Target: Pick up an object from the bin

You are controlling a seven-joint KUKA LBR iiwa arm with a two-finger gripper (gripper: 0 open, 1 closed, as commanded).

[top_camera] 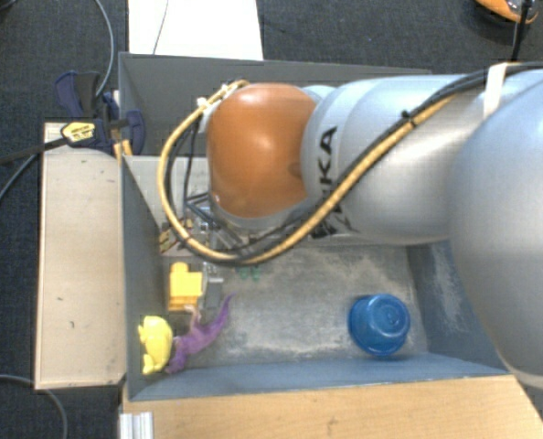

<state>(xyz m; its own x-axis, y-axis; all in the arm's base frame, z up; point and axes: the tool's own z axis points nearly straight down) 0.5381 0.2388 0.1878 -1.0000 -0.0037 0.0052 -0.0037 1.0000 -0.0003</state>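
Note:
My gripper [201, 230] hangs low over the left part of the bin, mostly hidden under the arm's orange cover. Just below it, by the left wall, lies a yellow blocky thing [185, 284], close enough that I cannot make out whether it touches the gripper. A purple toy dinosaur [203, 331] lies in front of that, slanting toward the front left corner. A yellow rubber duck [154, 341] sits beside it in the corner.
A blue cup [378, 324] lies at the front right of the bin floor. The big arm covers the back and right of the bin, and cables loop round its orange cover. Bare floor shows between the dinosaur and the cup.

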